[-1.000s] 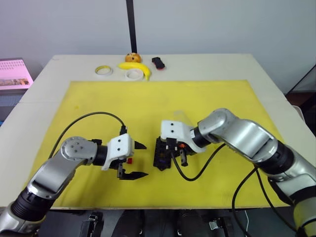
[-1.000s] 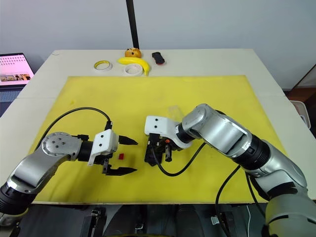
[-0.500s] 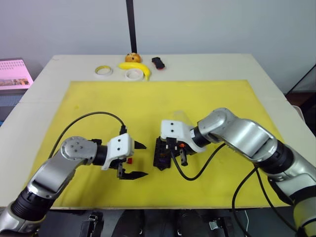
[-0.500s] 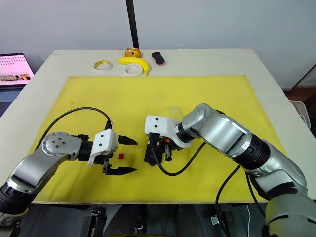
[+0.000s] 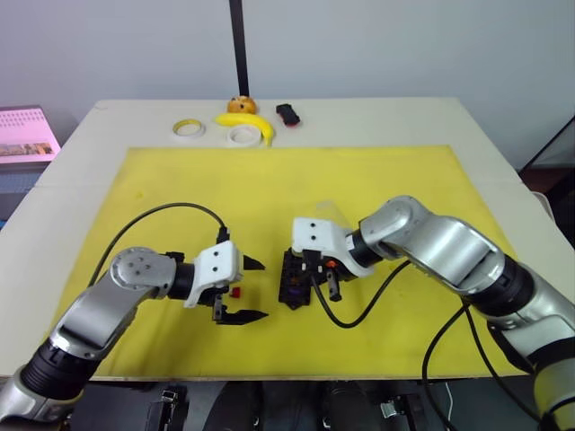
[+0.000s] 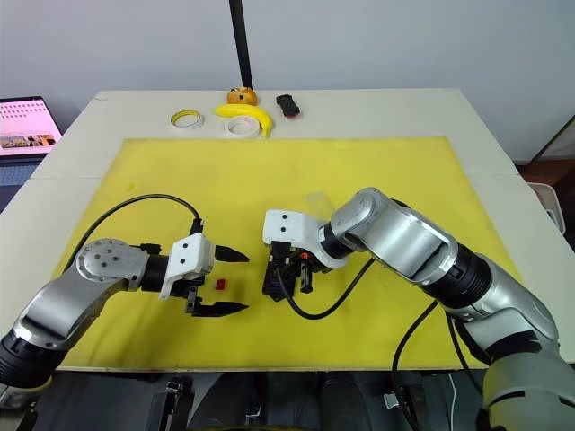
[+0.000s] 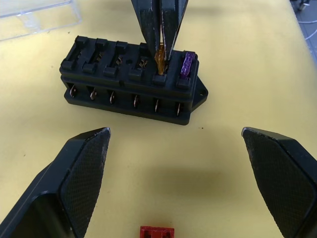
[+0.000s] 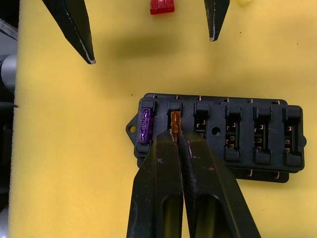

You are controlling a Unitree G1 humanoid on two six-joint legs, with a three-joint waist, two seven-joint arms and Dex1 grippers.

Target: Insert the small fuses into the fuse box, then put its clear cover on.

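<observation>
The black fuse box (image 5: 295,280) lies on the yellow mat (image 5: 269,180), between my two grippers. A purple fuse (image 8: 145,125) sits in its end slot. My right gripper (image 8: 177,135) is shut on a yellow-orange fuse (image 7: 160,62) standing in the slot beside it. My left gripper (image 5: 256,290) is open and low over the mat, pointing at the box. A red fuse (image 6: 219,285) lies loose between its fingers (image 7: 81,168). The clear cover (image 7: 34,17) rests on the mat just beyond the box.
Two tape rolls (image 5: 188,128), a banana (image 5: 247,124) and a small black-red object (image 5: 287,114) lie along the table's far edge beside a black pole (image 5: 238,45). A screen (image 5: 25,133) stands off the table's left side.
</observation>
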